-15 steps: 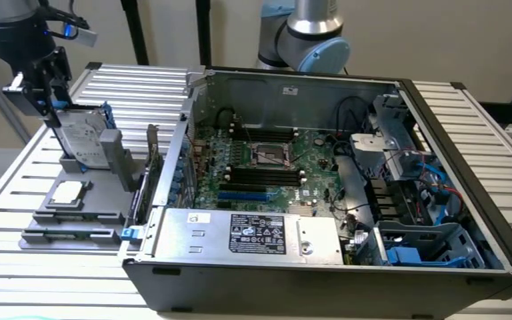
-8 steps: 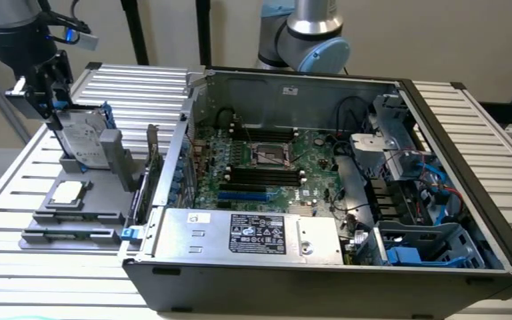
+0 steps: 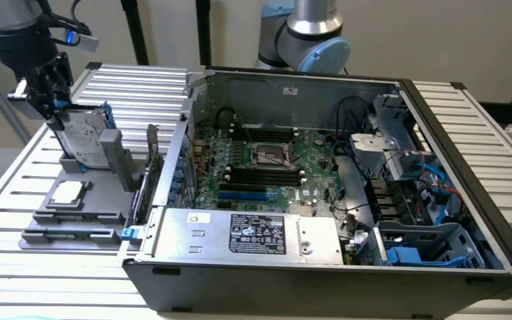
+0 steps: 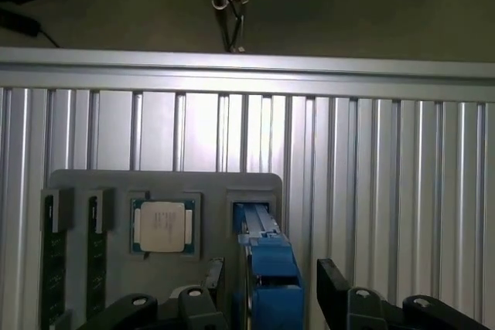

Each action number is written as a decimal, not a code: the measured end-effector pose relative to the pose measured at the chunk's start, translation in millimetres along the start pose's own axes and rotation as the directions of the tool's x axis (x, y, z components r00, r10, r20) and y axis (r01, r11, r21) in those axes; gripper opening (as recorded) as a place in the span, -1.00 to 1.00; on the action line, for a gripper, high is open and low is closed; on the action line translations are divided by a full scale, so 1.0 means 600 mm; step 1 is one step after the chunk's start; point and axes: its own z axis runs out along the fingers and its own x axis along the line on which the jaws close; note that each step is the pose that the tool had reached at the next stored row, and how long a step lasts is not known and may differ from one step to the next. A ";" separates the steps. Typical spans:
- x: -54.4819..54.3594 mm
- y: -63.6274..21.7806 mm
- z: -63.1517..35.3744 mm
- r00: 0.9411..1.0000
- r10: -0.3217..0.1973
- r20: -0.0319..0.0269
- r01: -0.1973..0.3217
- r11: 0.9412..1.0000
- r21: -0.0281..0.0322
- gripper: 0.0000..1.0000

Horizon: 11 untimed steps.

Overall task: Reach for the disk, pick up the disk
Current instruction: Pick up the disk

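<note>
The disk [image 3: 85, 138] stands on edge in a slot of the grey fixture [image 3: 105, 200], at the exterior view's left; its silver face with white label and its blue carrier show. My gripper [image 3: 51, 107] hangs at the disk's upper end. In the wrist view the blue carrier edge of the disk [image 4: 267, 256] runs between my two black fingers [image 4: 210, 295], with a small gap on each side. The gripper [image 4: 267, 303] is open and straddles the disk.
A small square silver chip [image 3: 67, 193] [image 4: 162, 226] lies in the fixture beside the disk's slot. Memory sticks [image 4: 52, 256] sit in slots further along. An open computer case [image 3: 327, 167] with a labelled silver box [image 3: 256, 235] stands at the exterior view's right on the slatted table [image 4: 387, 152].
</note>
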 end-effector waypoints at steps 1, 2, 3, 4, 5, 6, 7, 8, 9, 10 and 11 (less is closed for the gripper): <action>0.000 0.000 0.000 1.000 0.000 0.000 0.000 1.000 0.000 0.15; 0.000 0.000 0.000 1.000 0.001 0.000 -0.001 1.000 0.000 0.03; 0.000 0.000 0.000 1.000 0.001 0.000 -0.001 1.000 0.000 -0.11; 0.000 0.000 0.000 1.000 0.002 0.000 -0.002 1.000 0.000 -0.11; 0.001 0.000 0.000 1.000 0.004 0.000 -0.004 1.000 0.000 -0.11; 0.001 0.000 0.001 1.000 0.005 0.000 -0.005 1.000 0.000 -0.11; 0.001 0.000 0.001 1.000 0.007 0.000 -0.007 1.000 0.000 -0.11; 0.001 0.000 0.001 1.000 0.009 0.000 -0.009 1.000 0.000 -0.11; 0.001 0.000 0.002 1.000 0.011 0.000 -0.011 1.000 0.000 -0.11; 0.001 0.000 0.002 1.000 0.012 0.000 -0.012 1.000 0.000 -0.11; 0.001 0.000 0.002 1.000 0.014 0.000 -0.014 1.000 0.000 -0.11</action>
